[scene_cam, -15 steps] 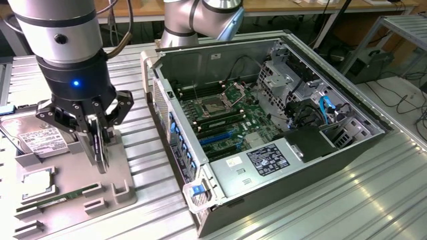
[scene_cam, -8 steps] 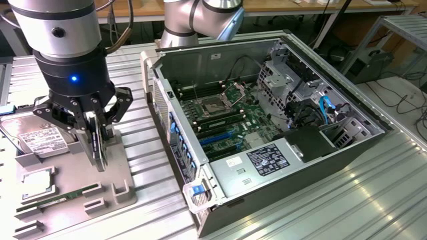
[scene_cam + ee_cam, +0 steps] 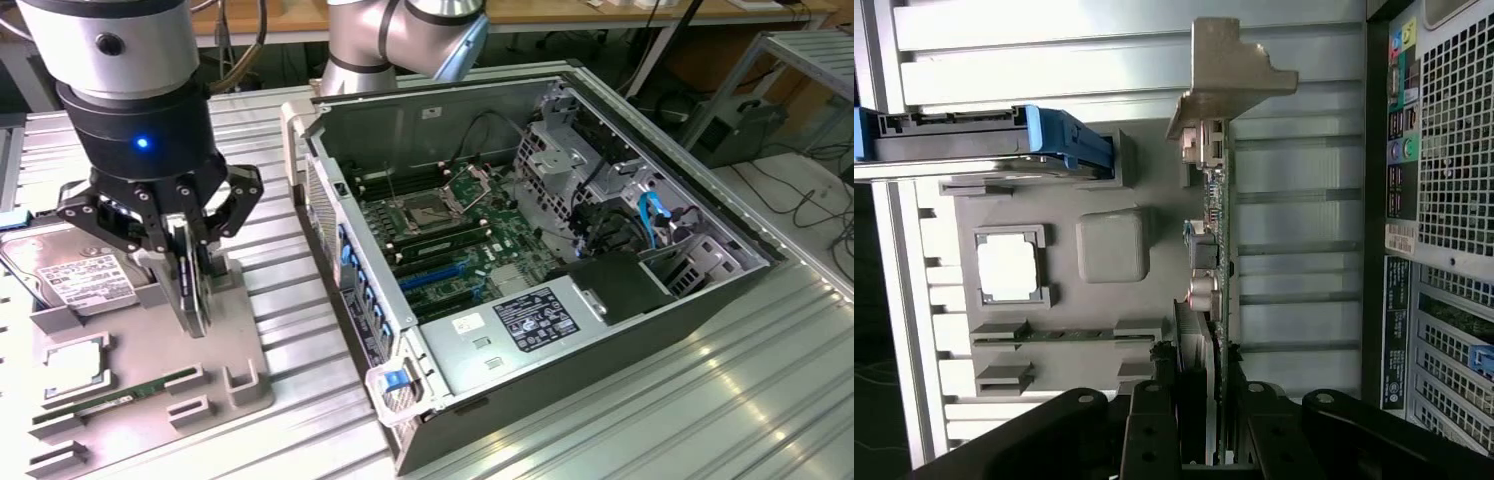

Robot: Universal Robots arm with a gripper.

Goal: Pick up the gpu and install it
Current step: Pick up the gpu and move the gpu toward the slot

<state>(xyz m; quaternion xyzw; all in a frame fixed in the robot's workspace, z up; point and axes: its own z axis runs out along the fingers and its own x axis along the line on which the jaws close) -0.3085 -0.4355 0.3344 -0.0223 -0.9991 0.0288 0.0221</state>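
The gpu (image 3: 196,295) stands on edge over the grey tray (image 3: 247,345) at the exterior view's left, its lower edge at or just above the tray. My gripper (image 3: 191,270) is shut on it from above, one finger on each face. In the wrist view the gpu (image 3: 1215,250) runs edge-on away from my gripper (image 3: 1209,405), green board on one side and black heatsink on the other, ending in its silver bracket (image 3: 1229,70). The open computer case (image 3: 727,290) lies to the exterior view's right with its motherboard (image 3: 447,225) exposed.
The tray also holds a hard drive (image 3: 74,275), a CPU (image 3: 74,365) and a memory stick (image 3: 120,395). The same hard drive (image 3: 984,135), CPU (image 3: 1009,268) and stick (image 3: 1064,335) show in the wrist view, with the case's rear panel (image 3: 1444,200) close alongside.
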